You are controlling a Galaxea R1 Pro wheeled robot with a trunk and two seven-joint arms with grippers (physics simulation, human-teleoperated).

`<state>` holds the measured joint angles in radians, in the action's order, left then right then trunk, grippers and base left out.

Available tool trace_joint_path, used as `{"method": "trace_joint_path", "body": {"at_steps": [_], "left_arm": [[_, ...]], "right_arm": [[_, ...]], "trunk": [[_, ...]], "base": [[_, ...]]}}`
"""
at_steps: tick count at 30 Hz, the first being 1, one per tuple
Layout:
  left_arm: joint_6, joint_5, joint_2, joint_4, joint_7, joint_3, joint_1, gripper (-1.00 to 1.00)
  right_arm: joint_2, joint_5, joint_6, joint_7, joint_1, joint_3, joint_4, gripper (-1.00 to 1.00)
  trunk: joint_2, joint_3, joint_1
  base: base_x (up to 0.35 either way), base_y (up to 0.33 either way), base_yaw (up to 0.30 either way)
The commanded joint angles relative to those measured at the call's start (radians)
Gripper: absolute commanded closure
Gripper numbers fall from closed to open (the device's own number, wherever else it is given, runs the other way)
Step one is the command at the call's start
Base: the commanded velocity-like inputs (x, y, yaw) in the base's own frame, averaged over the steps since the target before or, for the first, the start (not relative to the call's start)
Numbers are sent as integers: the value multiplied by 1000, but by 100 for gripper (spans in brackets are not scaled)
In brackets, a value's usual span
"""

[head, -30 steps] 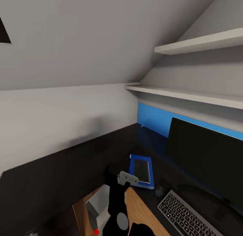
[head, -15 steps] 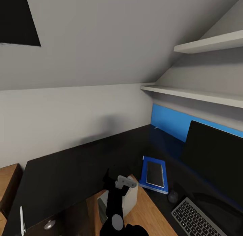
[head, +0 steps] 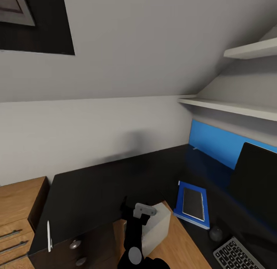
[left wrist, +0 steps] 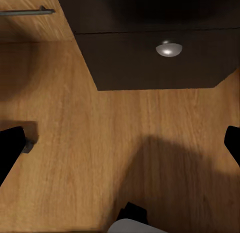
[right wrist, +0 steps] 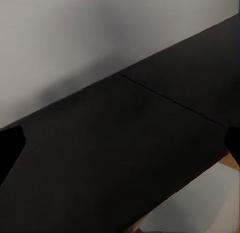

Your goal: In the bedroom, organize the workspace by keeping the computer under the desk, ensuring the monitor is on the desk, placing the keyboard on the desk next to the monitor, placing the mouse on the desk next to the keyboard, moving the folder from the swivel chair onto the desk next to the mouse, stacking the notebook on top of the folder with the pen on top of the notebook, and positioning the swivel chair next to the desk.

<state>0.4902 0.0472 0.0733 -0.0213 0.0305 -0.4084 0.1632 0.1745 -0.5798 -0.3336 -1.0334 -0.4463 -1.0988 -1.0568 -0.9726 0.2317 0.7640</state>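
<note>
Right gripper [head: 134, 209], head view: it hangs over the inner corner of the desk [head: 100, 184], aimed at the wall, with nothing between its fingers as far as this view allows. Directly below it and slightly to its right stands the computer [head: 156, 226] on the wooden floor in the desk's recess. To its right on the desktop lies the folder [head: 181, 209] with the notebook [head: 193, 202] on top; beyond these, further right, are the mouse [head: 216, 233], a corner of the keyboard [head: 240, 257] and the monitor [head: 256, 188]. Well to the gripper's left, at the desk's far end above the drawer knobs [head: 75, 244], lies the pen [head: 49, 235]. Its long axis runs from the desk's front edge toward the wall, roughly parallel to the gripper's own heading; which end is the tip cannot be told. Left wrist view: the left gripper [left wrist: 120, 148] faces the floor, fingers spread wide and empty, the drawer unit ahead of it. Right wrist view: the right gripper [right wrist: 120, 150] is likewise spread wide and empty, with bare desktop ahead. Assessment: the step in hand is the pen, the one item not yet stacked. The next move calls for a gripper brought across to the desk's left end, with its fingers set across the pen's thin shaft
</note>
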Motion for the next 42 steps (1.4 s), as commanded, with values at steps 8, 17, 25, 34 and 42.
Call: {"method": "trace_joint_path", "body": {"at_steps": [8, 17, 25, 34, 42], "left_arm": [[4, 5, 0, 1, 4, -3, 1, -100], [4, 5, 0, 1, 3, -3, 1, -100], [4, 5, 1, 1, 4, -4, 1, -100], [4, 5, 3, 1, 5, -4, 1, -100], [3, 5, 2, 1, 5, -4, 1, -100]], "right_arm": [[0, -6, -4, 24, -2, -3, 12, -100], [0, -6, -4, 30, -2, -7, 3, -100], [0, -5, -5, 30, -2, -8, 2, -100], [0, -3, -3, 30, -2, -55, -6, -100], [0, 7, -3, 25, -2, -71, -26, -100]], "trunk": [[-1, 1, 0], [-1, 1, 0], [-1, 1, 0], [-1, 2, 0], [-1, 2, 0]], "base": [[0, 0, 276], [0, 0, 183], [0, 0, 44], [0, 0, 85], [0, 0, 5]]}}
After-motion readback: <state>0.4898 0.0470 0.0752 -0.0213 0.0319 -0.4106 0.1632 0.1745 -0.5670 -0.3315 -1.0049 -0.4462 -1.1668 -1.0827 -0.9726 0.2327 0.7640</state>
